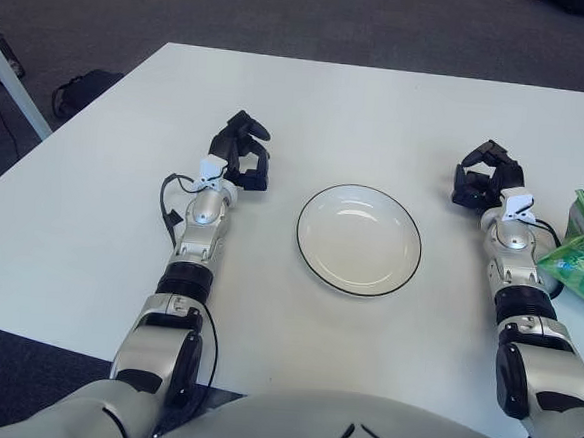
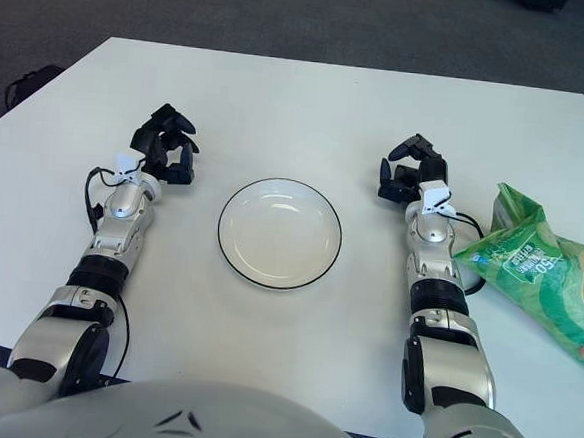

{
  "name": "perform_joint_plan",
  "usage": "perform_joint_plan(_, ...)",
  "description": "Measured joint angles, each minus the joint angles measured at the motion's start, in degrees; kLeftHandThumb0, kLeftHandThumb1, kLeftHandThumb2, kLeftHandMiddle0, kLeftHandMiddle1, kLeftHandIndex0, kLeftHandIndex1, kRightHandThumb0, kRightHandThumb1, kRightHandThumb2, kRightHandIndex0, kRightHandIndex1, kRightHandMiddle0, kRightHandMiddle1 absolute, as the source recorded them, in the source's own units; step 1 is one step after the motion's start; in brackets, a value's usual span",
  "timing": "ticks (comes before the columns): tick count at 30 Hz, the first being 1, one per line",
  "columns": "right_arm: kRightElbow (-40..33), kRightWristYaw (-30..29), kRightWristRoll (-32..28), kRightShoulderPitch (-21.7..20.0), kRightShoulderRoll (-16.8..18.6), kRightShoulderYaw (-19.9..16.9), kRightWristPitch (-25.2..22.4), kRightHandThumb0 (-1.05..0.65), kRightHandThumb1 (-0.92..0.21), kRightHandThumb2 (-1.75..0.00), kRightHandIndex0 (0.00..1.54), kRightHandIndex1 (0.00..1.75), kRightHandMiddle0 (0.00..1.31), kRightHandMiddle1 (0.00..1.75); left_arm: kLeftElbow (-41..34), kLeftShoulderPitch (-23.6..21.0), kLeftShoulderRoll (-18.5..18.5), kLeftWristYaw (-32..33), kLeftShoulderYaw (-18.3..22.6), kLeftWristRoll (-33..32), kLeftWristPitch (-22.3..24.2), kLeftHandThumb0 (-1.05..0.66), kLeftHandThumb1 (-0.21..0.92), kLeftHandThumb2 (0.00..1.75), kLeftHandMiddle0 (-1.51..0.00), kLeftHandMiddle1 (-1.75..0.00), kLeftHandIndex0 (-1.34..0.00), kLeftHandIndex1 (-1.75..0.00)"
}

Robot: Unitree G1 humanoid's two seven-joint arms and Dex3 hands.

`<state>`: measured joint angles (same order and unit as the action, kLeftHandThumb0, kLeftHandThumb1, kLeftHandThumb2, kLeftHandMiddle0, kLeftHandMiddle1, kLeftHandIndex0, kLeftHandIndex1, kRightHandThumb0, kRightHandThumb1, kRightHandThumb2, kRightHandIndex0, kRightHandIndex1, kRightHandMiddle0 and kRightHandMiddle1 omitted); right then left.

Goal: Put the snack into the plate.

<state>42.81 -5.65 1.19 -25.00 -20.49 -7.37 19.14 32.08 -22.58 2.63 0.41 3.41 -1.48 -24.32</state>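
You are at the very start: nothing is grasped yet, and the plate (image 2: 280, 233) sits bare on the white table (image 2: 310, 100) between your two hands. Your right hand (image 2: 411, 173) shows just right of the plate, its fingers (image 2: 414, 144) loosely curled with nothing between them. The snack (image 2: 546, 280), a green crinkly bag, lies flat on the table to the outer side of those fingers and somewhat nearer you, alongside the right forearm; whether the bag's near corner touches the wrist is hard to say. Your left hand (image 2: 165, 146) shows just left of the plate, fingers likewise curled in loosely around nothing.

The step in hand looks like the reach for the bag. Since it lies on the far side of your right fingers from the plate, you likely need to swing that hand outward and back toward you, spread the fingers over the bag's nearest edge, and pinch the film firmly. Expect the bag to crumple and sag when lifted.
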Motion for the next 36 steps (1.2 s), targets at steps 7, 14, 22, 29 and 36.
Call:
perform_joint_plan(7, -2.9, -0.1, 1.9, 1.6, -0.5, 1.2, -0.5, -0.5, -0.27, -1.37, 1.28, 1.75, 0.65, 1.75, -0.6, 0.1, -0.5, 0.6, -0.6, 0.3, 0.1, -0.01, 0.11, 1.56, -0.66, -1.75, -0.64, -1.75)
perform_joint_plan(14, -7.0, 0.5, 2.9, 3.5, -0.5, 2.6, -1.5, -0.5, -0.27, -1.37, 1.28, 1.75, 0.65, 1.75, -0.5, 0.1, -0.4, -0.7, -0.9, -0.2, 0.6, -0.01, 0.14, 1.53, -0.63, -1.75, -0.62, -1.75)
perform_joint_plan(22, -15.3, 2.3, 2.5, 5.4, 1.0, 3.5, -6.8, -0.49, -0.28, -1.36, 1.29, 1.75, 0.65, 1.75, 1.8, -0.8, -0.5, -2.6, -0.9, -0.6, -0.2, -0.01, 0.17, 1.49, -0.61, -1.75, -0.59, -1.75)
perform_joint_plan(29, -23.2, 5.2, -0.2, 8.1, 4.4, 3.5, -11.9, -0.49, -0.28, -1.36, 1.3, 1.75, 0.64, 1.75, 3.6, -1.8, -1.3, -2.6, -0.8, -0.8, -1.0, -0.01, 0.18, 1.48, -0.6, -1.75, -0.59, -1.75)
perform_joint_plan(36, -28.5, 8.0, -5.1, 9.1, 7.3, 1.8, -14.4, -0.5, -0.26, -1.38, 1.28, 1.75, 0.66, 1.75, 4.9, -3.0, -2.6, -2.3, -0.8, -0.7, -1.0, -0.01, 0.16, 1.5, -0.61, -1.75, -0.61, -1.75)
